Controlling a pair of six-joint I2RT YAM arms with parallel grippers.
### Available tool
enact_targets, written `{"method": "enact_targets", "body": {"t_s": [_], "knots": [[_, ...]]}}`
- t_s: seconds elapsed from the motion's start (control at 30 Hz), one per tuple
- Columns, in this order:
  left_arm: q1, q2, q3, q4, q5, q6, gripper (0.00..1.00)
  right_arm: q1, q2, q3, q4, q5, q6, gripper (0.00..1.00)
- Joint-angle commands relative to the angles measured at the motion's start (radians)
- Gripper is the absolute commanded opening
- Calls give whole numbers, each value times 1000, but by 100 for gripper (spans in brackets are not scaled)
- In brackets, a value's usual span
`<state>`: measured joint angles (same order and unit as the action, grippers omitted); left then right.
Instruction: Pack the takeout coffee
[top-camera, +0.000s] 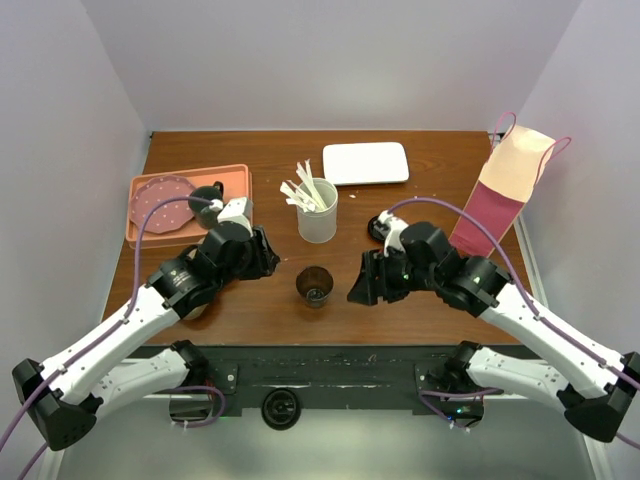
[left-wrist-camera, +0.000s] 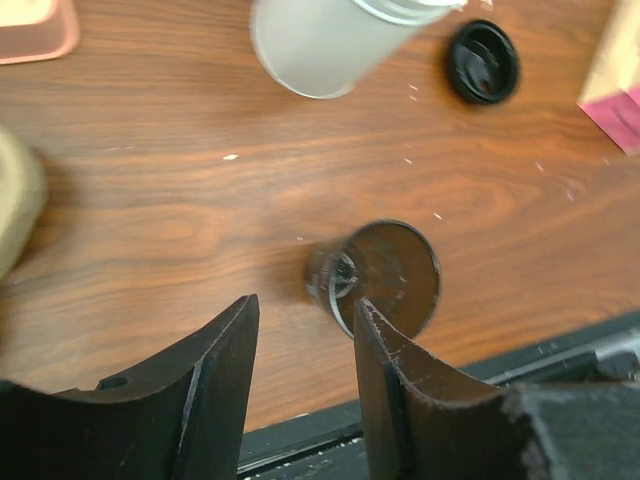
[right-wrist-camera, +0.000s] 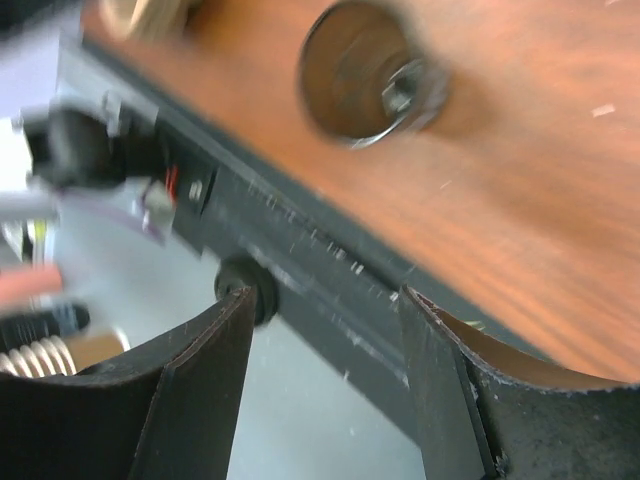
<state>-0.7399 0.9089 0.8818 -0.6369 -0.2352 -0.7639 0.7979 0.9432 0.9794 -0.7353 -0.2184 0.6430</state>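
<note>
The bench (top-camera: 445, 160) is brown wood grain with a soft sheen, flecked with pale specks. The coffee cup (top-camera: 314, 285) looks like see-through brown plastic, and its inside is glossy. At two o'clock from it lies a black plastic lid (left-wrist-camera: 482, 62), smooth and faintly shiny. At twelve o'clock the white cup (top-camera: 318, 218) is matt and frosted, and its stirrers (top-camera: 304, 190) look like pale wood. The tray (top-camera: 225, 178) at ten o'clock is smooth salmon plastic, and the plate (top-camera: 160, 203) on it is speckled. The bag (top-camera: 505, 190) is matt paper. The jaws are matt black with rough edges.
</note>
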Motion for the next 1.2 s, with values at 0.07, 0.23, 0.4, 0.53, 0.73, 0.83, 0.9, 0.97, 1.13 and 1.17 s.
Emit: {"method": "enact_targets", "body": {"t_s": [0.07,0.23,0.4,0.53,0.73,0.83,0.9,0.97,1.13,1.17], "knots": [[-1,-13,65,-57,-138,-77,49,100,-3,-13,63,73,26,63],[-1,-54,26,39,-102,-2,50,100,23,16,91,73,18,63],[0,-44,32,45,-88,-15,50,100,45,33,90,76,-5,63],[-1,-28,45,20,-102,-32,50,101,60,36,82,68,-23,63],[-1,-31,54,8,-130,-40,51,101,66,61,60,94,-49,63],[-1,-28,60,-4,-139,-41,51,103,78,70,65,91,-55,63],[0,-27,65,-12,-145,-43,51,101,83,73,63,77,-57,63],[0,-28,71,-21,-150,-63,51,104,85,70,76,60,-69,63],[-1,-25,157,-66,-220,-68,52,271,86,90,39,216,-101,63],[0,-27,202,-72,-234,-51,52,312,92,97,40,243,-97,64]]}}
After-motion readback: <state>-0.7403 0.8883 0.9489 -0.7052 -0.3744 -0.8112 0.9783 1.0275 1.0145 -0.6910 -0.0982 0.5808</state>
